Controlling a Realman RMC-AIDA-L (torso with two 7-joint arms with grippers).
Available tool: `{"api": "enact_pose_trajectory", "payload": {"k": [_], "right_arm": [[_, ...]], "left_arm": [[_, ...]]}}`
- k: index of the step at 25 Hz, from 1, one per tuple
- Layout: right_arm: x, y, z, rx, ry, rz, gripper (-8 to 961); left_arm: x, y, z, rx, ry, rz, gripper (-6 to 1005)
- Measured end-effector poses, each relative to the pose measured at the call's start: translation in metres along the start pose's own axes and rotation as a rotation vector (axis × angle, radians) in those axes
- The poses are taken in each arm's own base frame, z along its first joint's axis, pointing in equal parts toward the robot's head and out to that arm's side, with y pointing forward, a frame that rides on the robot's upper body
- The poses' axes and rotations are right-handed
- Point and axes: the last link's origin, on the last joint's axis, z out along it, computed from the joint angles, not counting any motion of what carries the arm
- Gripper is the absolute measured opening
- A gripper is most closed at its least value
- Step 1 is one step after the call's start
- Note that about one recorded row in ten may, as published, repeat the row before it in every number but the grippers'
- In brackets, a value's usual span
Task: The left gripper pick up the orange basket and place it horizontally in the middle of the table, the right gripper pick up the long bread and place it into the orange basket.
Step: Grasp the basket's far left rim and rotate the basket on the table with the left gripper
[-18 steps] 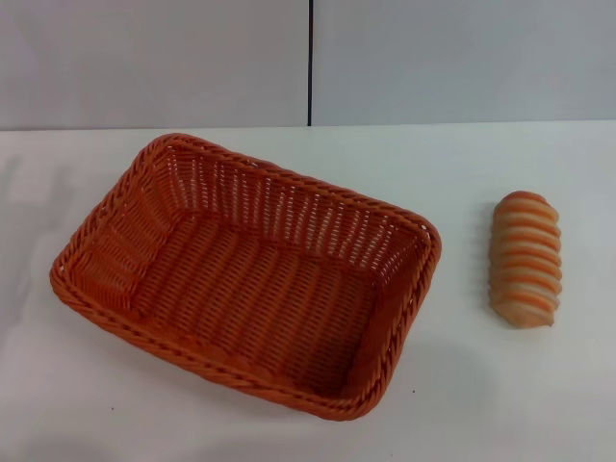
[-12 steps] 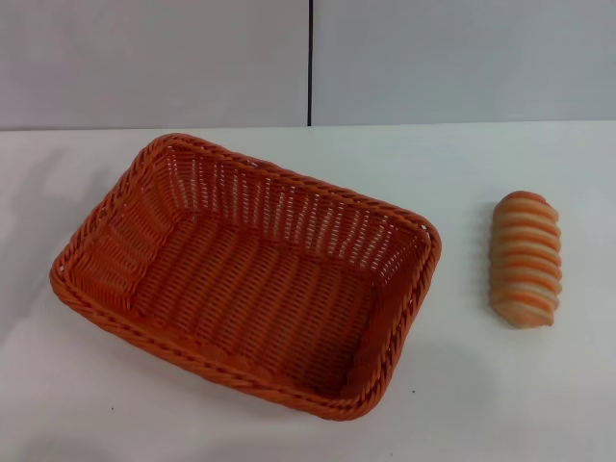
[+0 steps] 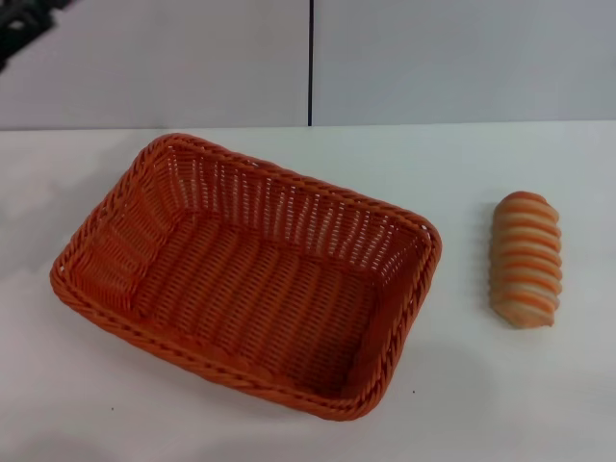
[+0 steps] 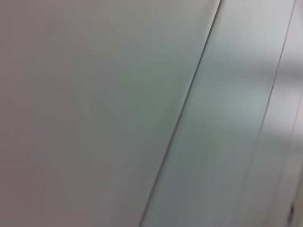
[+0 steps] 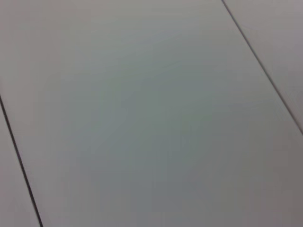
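The orange basket lies empty on the left half of the white table, turned at a slant, its long side running from far left to near right. The long bread, striped orange and cream, rests on the table to the right of the basket, well apart from it. A dark part of my left gripper shows at the far upper left corner of the head view, high above the table and away from the basket. My right gripper is out of view. Both wrist views show only grey wall panels.
A grey panelled wall with a dark vertical seam rises behind the table's far edge. Bare white tabletop lies between the basket and the bread and along the near edge.
The left gripper's dark shape has come into the upper left corner of the head view. Basket and bread have not moved.
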Motion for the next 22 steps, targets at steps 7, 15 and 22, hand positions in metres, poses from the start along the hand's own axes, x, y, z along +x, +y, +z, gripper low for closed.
{"api": "enact_pose_trajectory", "payload": {"k": [7,15,22], "right_arm": [[0.003,0.001,-0.001,0.002,0.008,0.009,800],[0.005,0.0,-0.005,0.014,0.013,0.013,800],[0.007,0.0,-0.007,0.017,0.019,0.016,800]], "left_arm": [[0.018,-0.011,0.033,0.028,-0.428,0.009,776],[0.022,-0.02,0.055,0.106,-0.679,0.076,764],[0.018,-0.028,0.067,0.169,-0.817,0.109,754]]}}
